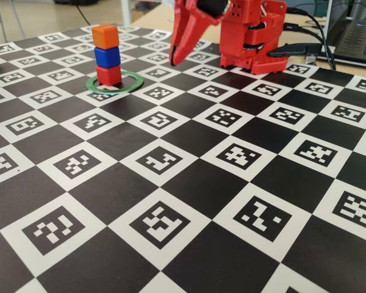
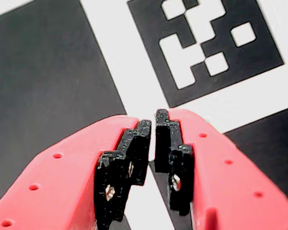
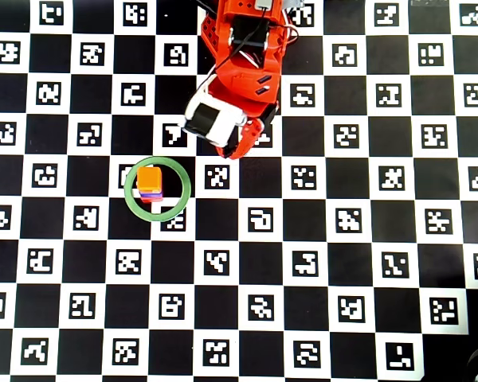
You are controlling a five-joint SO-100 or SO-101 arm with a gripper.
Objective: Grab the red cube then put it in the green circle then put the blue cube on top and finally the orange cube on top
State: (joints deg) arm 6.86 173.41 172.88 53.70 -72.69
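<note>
Nearest our wrist camera, the red two-finger gripper [image 2: 152, 143] is nearly closed and empty. The small red plastic cube [image 1: 109, 75] sits inside the thin green ring [image 1: 136, 82], the blue cube [image 1: 107, 57] and orange cube [image 1: 105, 36] stacked above. We should retreat clear.

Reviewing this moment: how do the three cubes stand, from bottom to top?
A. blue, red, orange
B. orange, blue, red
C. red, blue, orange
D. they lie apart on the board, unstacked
C: in the fixed view the red cube sits inside the green circle, the blue cube rests on it, and the orange cube tops the stack.
</note>
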